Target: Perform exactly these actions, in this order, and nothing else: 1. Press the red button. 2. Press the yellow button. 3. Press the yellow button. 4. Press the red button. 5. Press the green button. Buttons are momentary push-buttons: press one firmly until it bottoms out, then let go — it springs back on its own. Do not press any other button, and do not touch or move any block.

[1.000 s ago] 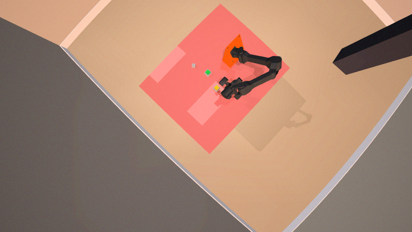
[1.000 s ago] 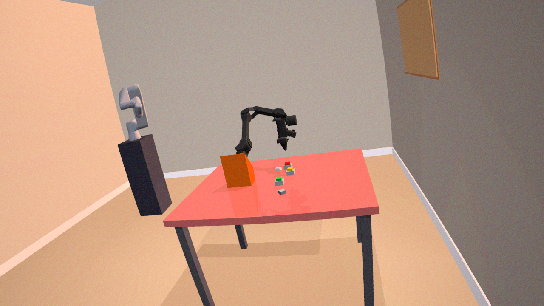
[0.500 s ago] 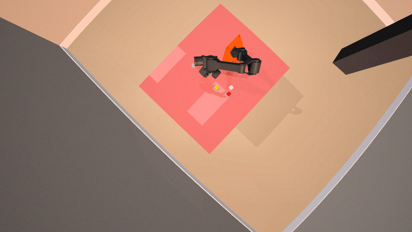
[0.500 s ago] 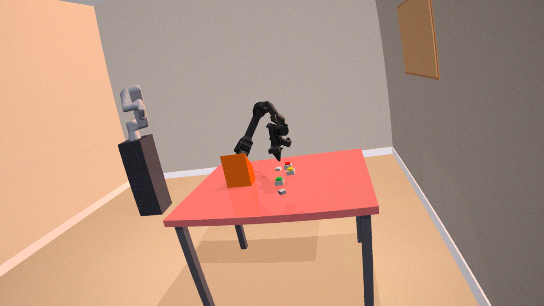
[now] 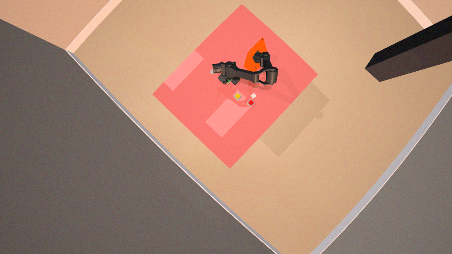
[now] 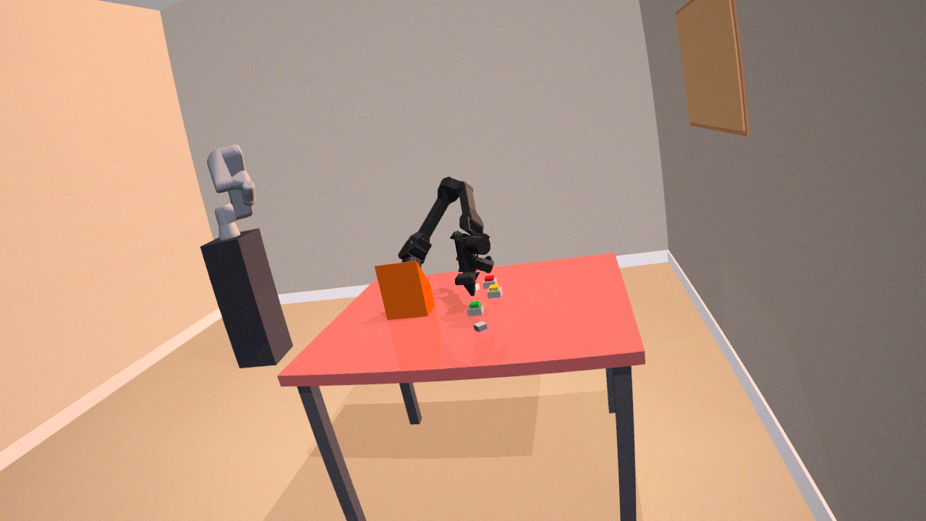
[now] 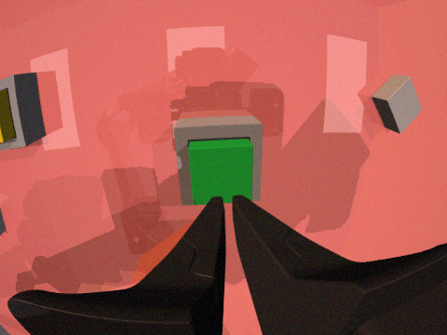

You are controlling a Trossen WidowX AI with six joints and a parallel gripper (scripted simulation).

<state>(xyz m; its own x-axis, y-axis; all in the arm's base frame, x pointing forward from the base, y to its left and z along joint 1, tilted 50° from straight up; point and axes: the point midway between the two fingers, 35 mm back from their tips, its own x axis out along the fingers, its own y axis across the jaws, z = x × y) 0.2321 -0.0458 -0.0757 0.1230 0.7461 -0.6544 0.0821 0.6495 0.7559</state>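
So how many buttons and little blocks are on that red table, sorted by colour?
Red button: 1
Yellow button: 1
Green button: 1
Grey block: 1
White block: 1
Orange box: 1
Total: 6

I see a green button (image 7: pixel 222 170) in a grey housing on my salmon-red surface (image 6: pixel 556 323), black arm (image 6: pixel 446 213), yellow button (image 5: pixel 237 95), red button (image 5: pixel 250 102), an orange box (image 6: pixel 402 291).
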